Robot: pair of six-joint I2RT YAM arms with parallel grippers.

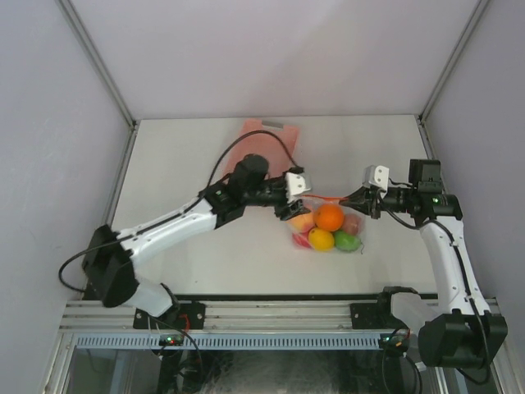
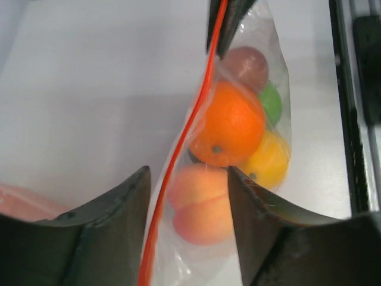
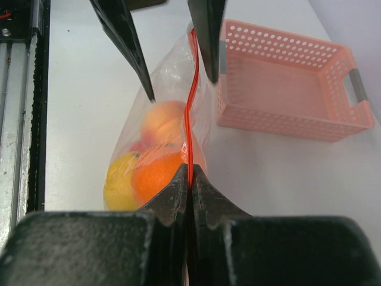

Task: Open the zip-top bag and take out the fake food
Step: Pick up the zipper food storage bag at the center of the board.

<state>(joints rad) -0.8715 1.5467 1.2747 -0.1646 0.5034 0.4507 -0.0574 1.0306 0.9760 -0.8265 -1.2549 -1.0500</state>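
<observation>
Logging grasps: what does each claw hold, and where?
Right claw pinches the zipper strip at one end of the bag. Left claw straddles the other end, open, holding nothing.

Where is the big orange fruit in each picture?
Top external: the orange fruit sits mid-table, in the zip-top bag.
Left wrist: orange fruit just right of center, above the peach.
Right wrist: orange fruit lower middle, left of the red zipper strip.
Shared landmark: that red zipper strip, beside it in all three views.
</observation>
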